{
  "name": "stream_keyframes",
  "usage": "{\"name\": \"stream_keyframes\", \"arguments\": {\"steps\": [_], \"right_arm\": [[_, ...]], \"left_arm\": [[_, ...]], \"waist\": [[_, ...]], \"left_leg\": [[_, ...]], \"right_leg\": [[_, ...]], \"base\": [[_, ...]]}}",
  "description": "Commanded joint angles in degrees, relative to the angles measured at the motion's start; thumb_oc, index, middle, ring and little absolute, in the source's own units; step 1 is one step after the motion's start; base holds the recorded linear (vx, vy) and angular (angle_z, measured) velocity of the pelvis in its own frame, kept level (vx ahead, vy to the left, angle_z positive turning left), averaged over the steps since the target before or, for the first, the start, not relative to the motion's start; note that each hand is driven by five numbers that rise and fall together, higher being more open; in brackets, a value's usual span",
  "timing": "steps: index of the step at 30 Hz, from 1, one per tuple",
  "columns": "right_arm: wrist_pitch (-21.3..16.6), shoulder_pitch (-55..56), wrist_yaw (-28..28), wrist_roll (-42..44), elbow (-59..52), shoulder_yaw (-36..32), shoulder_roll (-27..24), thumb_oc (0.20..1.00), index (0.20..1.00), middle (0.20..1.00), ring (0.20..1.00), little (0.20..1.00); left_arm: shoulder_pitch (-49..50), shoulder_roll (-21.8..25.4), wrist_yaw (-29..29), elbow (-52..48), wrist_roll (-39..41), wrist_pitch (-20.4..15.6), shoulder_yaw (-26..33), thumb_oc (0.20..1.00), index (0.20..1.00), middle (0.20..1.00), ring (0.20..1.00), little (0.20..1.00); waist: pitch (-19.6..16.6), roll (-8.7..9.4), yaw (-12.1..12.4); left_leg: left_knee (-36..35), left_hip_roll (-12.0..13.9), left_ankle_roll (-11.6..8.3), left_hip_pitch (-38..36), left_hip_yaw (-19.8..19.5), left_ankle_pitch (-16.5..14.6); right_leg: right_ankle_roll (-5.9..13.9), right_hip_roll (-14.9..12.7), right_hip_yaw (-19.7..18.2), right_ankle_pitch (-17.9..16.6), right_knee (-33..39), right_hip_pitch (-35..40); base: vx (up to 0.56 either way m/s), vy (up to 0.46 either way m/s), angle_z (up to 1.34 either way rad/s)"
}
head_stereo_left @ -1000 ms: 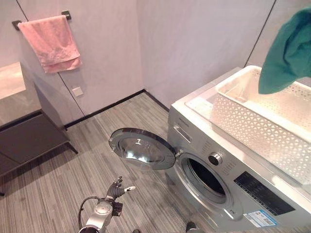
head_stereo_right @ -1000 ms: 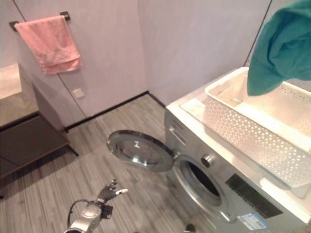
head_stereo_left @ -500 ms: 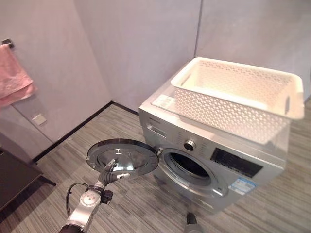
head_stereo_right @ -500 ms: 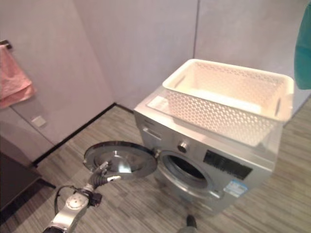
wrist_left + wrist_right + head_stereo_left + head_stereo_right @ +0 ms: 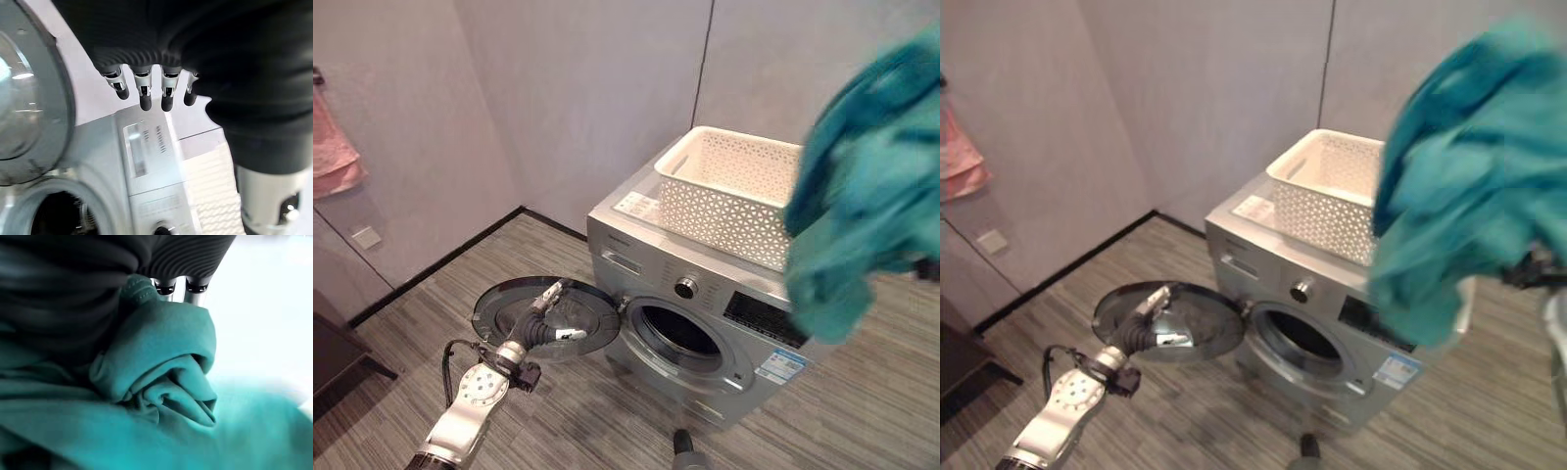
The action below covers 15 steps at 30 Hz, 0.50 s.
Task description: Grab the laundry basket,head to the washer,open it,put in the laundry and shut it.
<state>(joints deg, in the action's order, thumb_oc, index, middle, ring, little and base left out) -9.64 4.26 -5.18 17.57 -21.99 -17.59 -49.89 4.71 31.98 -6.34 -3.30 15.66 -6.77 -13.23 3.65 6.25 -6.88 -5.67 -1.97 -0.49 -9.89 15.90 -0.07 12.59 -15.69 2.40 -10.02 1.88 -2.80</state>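
The silver washer point(image 5: 705, 284) stands in the corner with its round door point(image 5: 499, 308) swung wide open and the dark drum opening point(image 5: 680, 338) exposed. A white lattice laundry basket point(image 5: 724, 186) sits on top of it. My left hand point(image 5: 540, 323) is down at the door, fingers point(image 5: 144, 95) straight, held above it without touching. A large teal cloth point(image 5: 862, 196) hangs high at the right, in front of the basket's right end. My right hand point(image 5: 193, 286) is shut on a bunched fold of that cloth point(image 5: 161, 367).
A pink towel point(image 5: 333, 147) hangs on the left wall above a wall socket point(image 5: 364, 237). A dark cabinet point(image 5: 333, 352) stands at the lower left. Grey plank floor point(image 5: 607, 421) spreads in front of the washer, and walls close in behind it.
The camera has turned, so the washer sits more centrally. The teal cloth has swung in large at the right. My left hand has moved further over the open door.
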Motion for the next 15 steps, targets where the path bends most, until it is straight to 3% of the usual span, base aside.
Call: {"name": "stream_keyframes", "arguments": {"steps": [1,9,13,15], "right_arm": [[0.39,-3.57,6.61,0.07,-0.07,4.91,0.75,0.200,0.200,0.200,0.200,0.200],[3.51,-7.98,10.72,1.42,-0.76,21.16,2.89,0.200,0.200,0.200,0.200,0.200],[4.36,-10.79,10.87,1.58,-0.74,25.39,3.74,0.200,0.200,0.200,0.200,0.200],[5.30,-14.00,9.73,1.20,-0.02,28.63,4.71,0.200,0.200,0.200,0.200,0.200]], "left_arm": [[-2.61,4.69,-1.18,-5.90,4.71,-1.84,1.61,1.000,1.000,1.000,1.000,1.000],[-9.73,4.47,0.16,-3.41,7.11,0.27,-5.39,1.000,1.000,1.000,1.000,1.000],[-11.35,3.04,0.54,-1.04,9.93,1.85,-7.80,1.000,1.000,1.000,1.000,1.000],[-13.98,1.57,0.41,1.00,13.45,3.99,-11.94,1.000,1.000,1.000,1.000,1.000]], "waist": [[0.11,1.48,2.86],[1.64,1.31,4.47],[1.94,1.06,4.71],[1.78,0.54,4.70]], "left_leg": [[0.67,-1.35,2.21,1.99,-5.68,-7.55],[0.67,-0.81,1.47,3.55,-8.17,-6.03],[0.67,-0.56,1.14,4.32,-9.37,-5.43],[0.67,-0.15,0.80,5.02,-10.13,-5.11]], "right_leg": [[2.41,-3.55,1.87,-2.08,-4.33,-5.02],[1.76,-3.36,0.88,0.90,-6.46,-4.86],[1.43,-3.28,1.92,1.77,-6.12,-4.31],[1.25,-3.20,3.36,2.39,-5.44,-3.62]], "base": [[-0.01,-0.007,0.10],[-0.01,-0.040,0.26],[0.02,-0.058,0.24],[0.04,-0.071,0.30]]}}
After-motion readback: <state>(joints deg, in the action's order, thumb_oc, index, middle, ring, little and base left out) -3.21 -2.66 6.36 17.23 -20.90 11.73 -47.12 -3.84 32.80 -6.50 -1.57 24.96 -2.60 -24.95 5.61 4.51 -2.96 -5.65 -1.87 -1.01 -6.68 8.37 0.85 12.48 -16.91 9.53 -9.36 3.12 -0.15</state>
